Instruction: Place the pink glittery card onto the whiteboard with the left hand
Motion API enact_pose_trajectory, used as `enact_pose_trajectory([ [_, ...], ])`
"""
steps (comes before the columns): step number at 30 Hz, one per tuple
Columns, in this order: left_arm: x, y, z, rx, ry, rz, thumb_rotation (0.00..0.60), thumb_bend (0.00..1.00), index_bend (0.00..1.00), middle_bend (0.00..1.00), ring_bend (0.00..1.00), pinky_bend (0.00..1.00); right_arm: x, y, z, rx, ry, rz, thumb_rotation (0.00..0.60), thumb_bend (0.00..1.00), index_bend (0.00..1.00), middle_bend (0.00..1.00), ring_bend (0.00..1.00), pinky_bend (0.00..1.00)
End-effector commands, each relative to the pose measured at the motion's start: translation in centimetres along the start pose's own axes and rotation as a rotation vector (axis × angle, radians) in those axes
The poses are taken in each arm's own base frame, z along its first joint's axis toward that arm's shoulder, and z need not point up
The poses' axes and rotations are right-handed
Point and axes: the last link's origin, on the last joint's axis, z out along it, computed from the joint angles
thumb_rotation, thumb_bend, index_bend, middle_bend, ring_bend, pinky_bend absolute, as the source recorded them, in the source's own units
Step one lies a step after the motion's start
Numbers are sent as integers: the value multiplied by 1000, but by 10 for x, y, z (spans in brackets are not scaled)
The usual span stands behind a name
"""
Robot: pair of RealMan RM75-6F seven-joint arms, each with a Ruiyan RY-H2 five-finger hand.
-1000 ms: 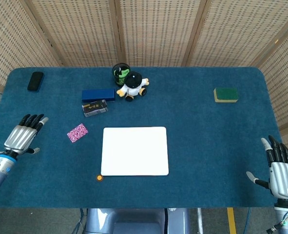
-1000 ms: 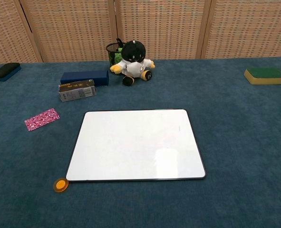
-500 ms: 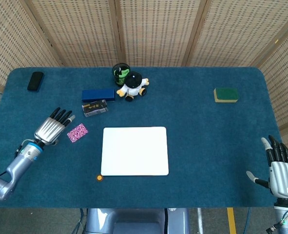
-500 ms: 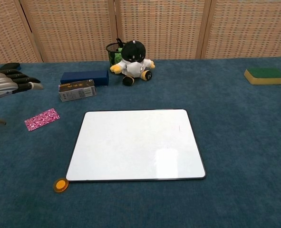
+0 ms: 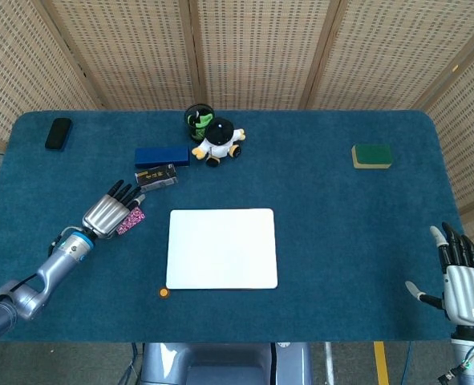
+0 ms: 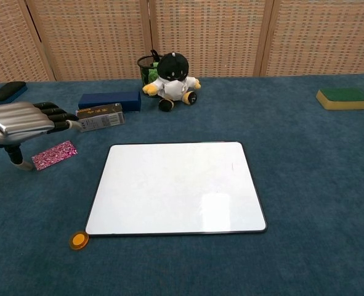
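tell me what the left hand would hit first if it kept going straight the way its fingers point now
Probably the small black and gold box. In the head view the left hand hovers over the pink glittery card, fingers aimed up and right at that box, with the blue box behind it. Height is unclear, so it might pass above.

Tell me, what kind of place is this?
Probably a robot test or demo setup, not a home: a blue carpeted table fenced by woven wicker screens, holding a blank whiteboard, a plush toy and a metal left robot hand.
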Motion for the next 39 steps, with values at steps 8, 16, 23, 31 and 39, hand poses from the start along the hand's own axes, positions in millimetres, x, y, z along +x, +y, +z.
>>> enact_pose_trajectory([
  [8, -3, 4, 2, 0, -12, 17, 600, 0, 103, 0, 0, 0, 0, 0, 0, 0, 0, 2, 600, 0, 0, 0, 0, 0],
  [16, -2, 7, 3, -7, -16, 31, 600, 0, 194, 0, 0, 0, 0, 0, 0, 0, -1, 4, 600, 0, 0, 0, 0, 0],
  [23, -2, 6, 1, 0, -24, 34, 600, 0, 275, 0, 0, 0, 0, 0, 0, 0, -1, 4, 600, 0, 0, 0, 0, 0],
  [31, -1, 5, 1, 9, -18, 30, 600, 0, 310, 0, 0, 0, 0, 0, 0, -1, -2, 4, 600, 0, 0, 0, 0, 0],
  [39, 7, 2, -1, 20, 12, 26, 600, 0, 311, 0, 0, 0, 0, 0, 0, -1, -3, 6, 600, 0, 0, 0, 0, 0],
])
